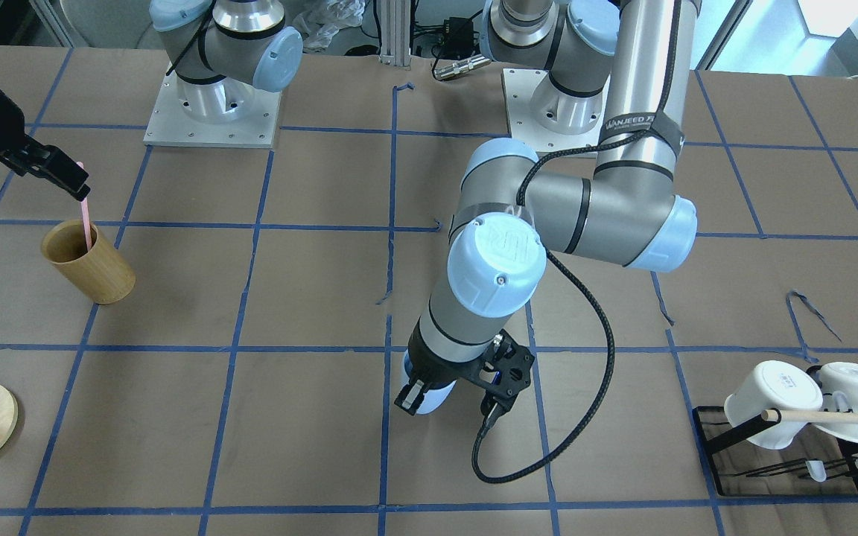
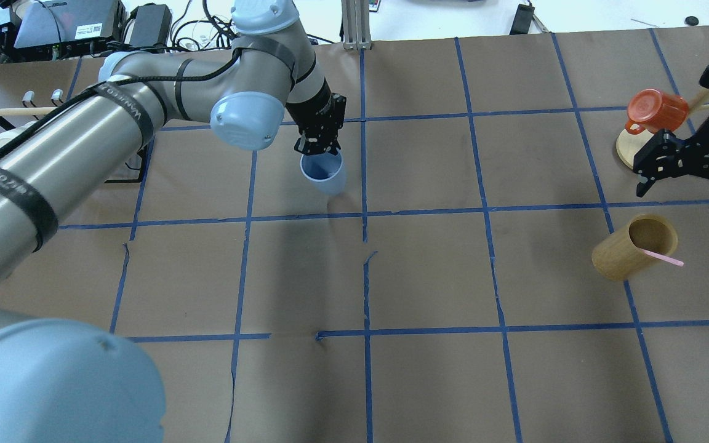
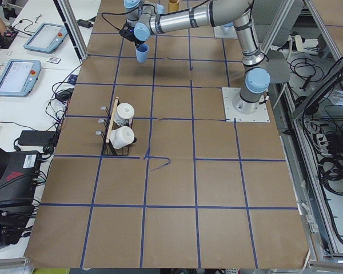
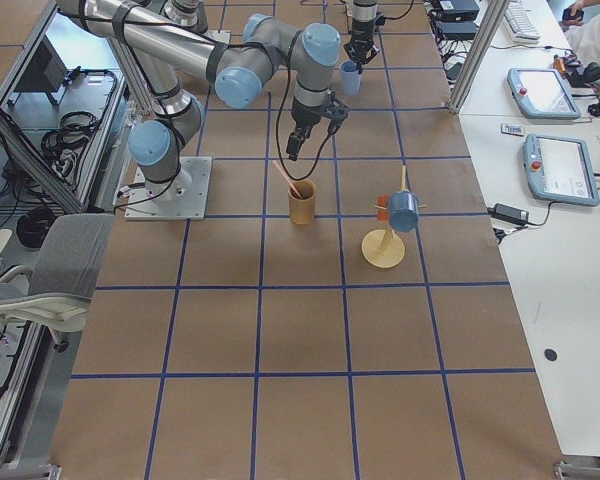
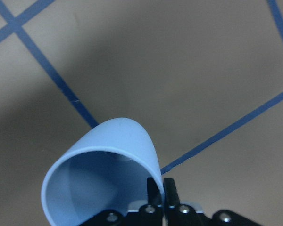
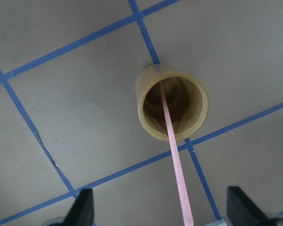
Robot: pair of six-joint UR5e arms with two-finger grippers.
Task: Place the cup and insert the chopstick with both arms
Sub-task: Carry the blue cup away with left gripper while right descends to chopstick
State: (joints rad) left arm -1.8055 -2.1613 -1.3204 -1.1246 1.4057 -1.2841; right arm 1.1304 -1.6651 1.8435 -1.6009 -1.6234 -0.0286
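My left gripper (image 2: 319, 145) is shut on the rim of the light-blue cup (image 2: 325, 174) and holds it tilted, low over the table's far middle. The left wrist view shows the fingertips (image 5: 169, 189) pinching the cup (image 5: 104, 169) wall. The cup also shows in the front view (image 1: 433, 398) under the left gripper (image 1: 410, 394). One pale-pink chopstick (image 2: 663, 258) leans in the tan wooden holder (image 2: 628, 252). My right gripper (image 2: 680, 192) is open above it, its fingers (image 6: 82, 209) wide on either side of the chopstick (image 6: 175, 165), not touching.
A black rack with white mugs (image 1: 809, 406) and a wooden dowel stands at my left side. An orange cup (image 2: 655, 109) sits on a round wooden stand (image 2: 625, 147) just beyond the right gripper. Blue tape lines grid the brown table.
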